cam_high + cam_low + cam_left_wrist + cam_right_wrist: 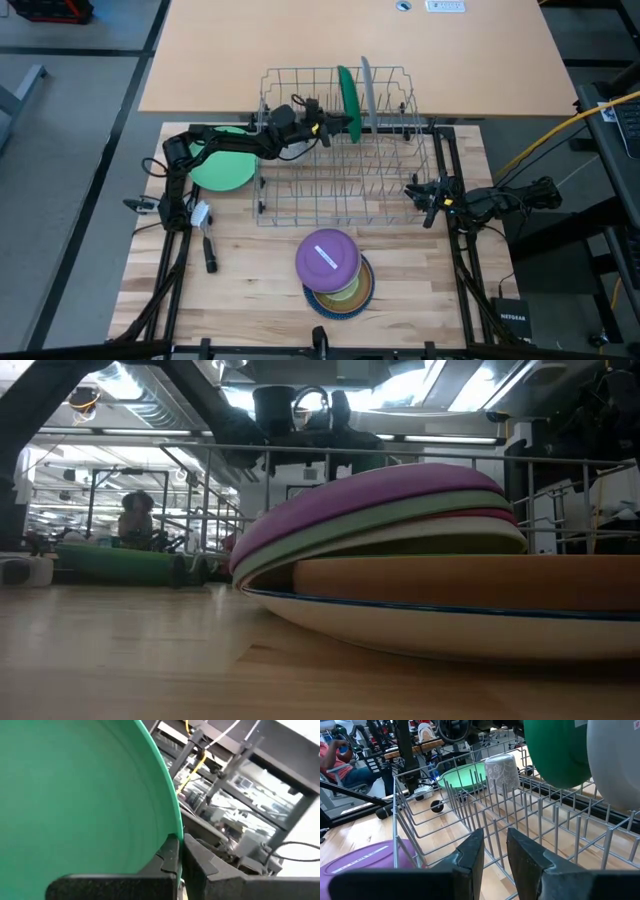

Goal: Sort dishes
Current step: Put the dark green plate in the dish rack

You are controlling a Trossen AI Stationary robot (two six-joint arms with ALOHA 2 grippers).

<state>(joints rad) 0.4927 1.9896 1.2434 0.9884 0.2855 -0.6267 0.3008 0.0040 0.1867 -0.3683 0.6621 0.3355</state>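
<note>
So the left gripper [345, 125] is up over the wire dish rack [340, 195], fingers pinched tight on the rim of a dark green plate [348, 100]; that plate stands upright on edge in the rack's far row, and right beside it a grey plate [367, 92] stands upright too, the two close but I can't tell if they touch; in the left wrist view the green plate [75, 790] fills most of the shot, smooth, glossy, shallow dish with a thin raised rim, and the fingers [170, 855] meet right at its edge.

Right gripper [418, 192] sits at the rack's right side, low by the wire; its fingers [470, 855] stand a narrow gap apart with nothing between them, just pointing in through the tines.

Other dishes: a lighter green plate [222, 165] lies flat on the table just left of the rack, partly under the left arm; near the front edge of the table there's a stack [335, 272] with a purple bowl [327, 257] flipped upside down on top, a pale green one under it, and a blue-rimmed plate at the bottom; in the low view the stack [420, 560] shows purple, pale green, pink, white and tan layers, tilted a bit.
</note>
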